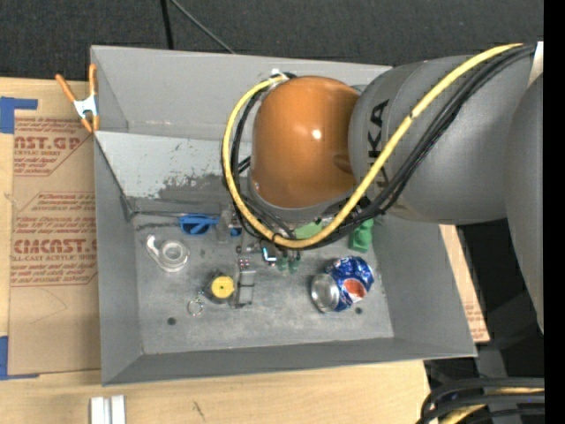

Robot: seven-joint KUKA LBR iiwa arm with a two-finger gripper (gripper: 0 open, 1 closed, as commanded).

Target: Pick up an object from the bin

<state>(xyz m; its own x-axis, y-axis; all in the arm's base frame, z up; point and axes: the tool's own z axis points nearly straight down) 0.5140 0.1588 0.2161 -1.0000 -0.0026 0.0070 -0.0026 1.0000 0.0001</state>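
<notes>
Your jaws sat low in the bin [115, 237] beneath the orange wrist cover [305, 140]; you could not tell whether they were wide or narrow. The yellow disc [221, 286] lay just beside them, away from the arm, the crushed blue can [342, 283] near their other side. Closing there would likely have nudged the disc aside or scraped bare metal.

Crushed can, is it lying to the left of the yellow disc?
No, the crushed can lies on the floor of the bin, to the right of the yellow disc.
</notes>
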